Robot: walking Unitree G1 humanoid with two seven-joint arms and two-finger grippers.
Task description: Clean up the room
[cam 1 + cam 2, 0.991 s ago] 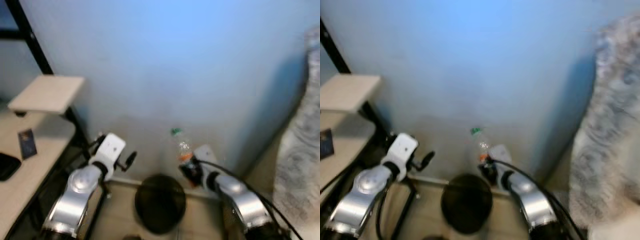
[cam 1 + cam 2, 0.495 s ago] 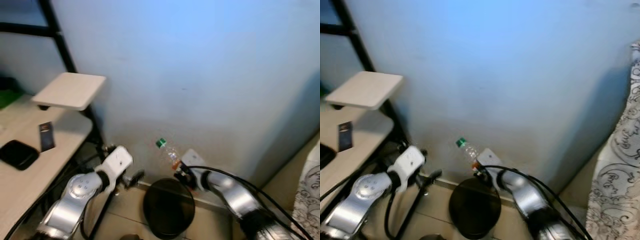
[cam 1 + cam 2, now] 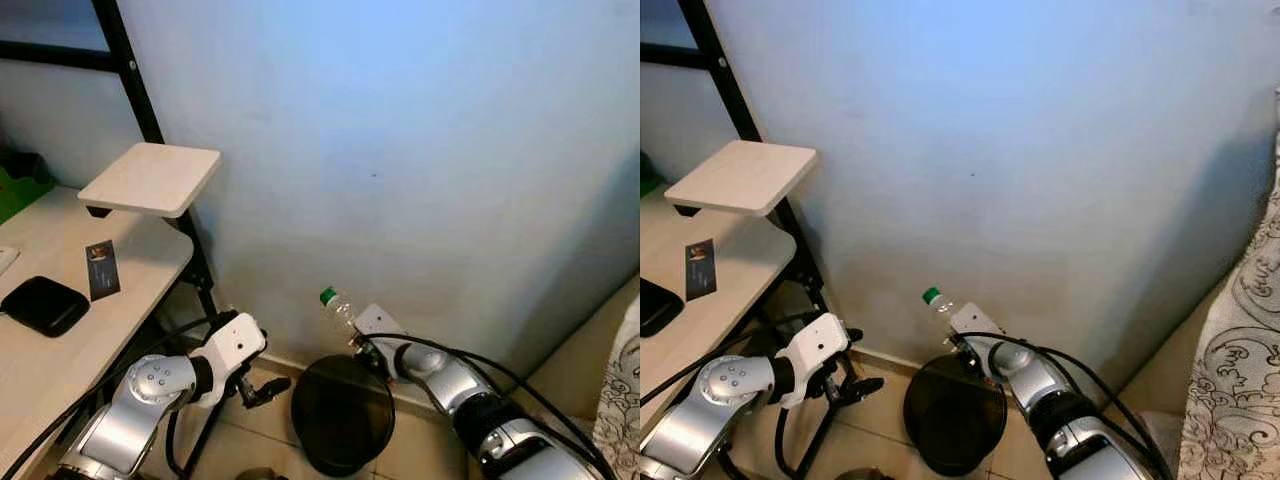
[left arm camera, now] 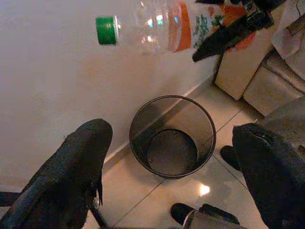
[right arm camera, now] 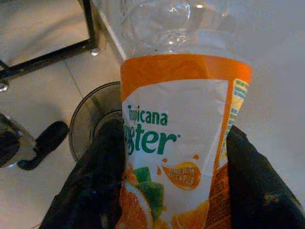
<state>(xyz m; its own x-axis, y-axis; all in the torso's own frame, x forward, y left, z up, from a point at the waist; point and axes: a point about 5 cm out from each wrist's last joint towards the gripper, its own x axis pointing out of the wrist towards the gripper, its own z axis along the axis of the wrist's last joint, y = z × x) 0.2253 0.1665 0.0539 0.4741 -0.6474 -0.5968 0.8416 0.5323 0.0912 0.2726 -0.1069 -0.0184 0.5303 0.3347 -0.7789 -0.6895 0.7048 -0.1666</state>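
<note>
**Inspector:** One item is in hand. Your right end effector (image 5: 174, 191) is clamped on the plastic bottle (image 5: 183, 138), fingers on either side of its orange label. The bottle is empty, green cap on, tilted with the cap pointing up towards the blue wall (image 3: 400, 150).

**Operator:** Where is it relative to the bin?

**Inspector:** Above the far rim of the black mesh wastebasket (image 3: 343, 412), which stands on the floor against the wall, just past the worktop (image 3: 50, 350) corner. A second ago the bottle stood higher and more upright; you have since lowered and tipped it, and the head has steadied, so the picture is sharp.

**Operator:** And the left arm?

**Inspector:** Your left end effector (image 4: 171, 176) hangs idle beside the worktop leg, fingers spread wide, holding nothing.

**Operator:** Verdict?

**Inspector:** In my judgement the carry is finished and release is next. Bring the bottle further over the opening first; at the rim it may bounce out.
</note>
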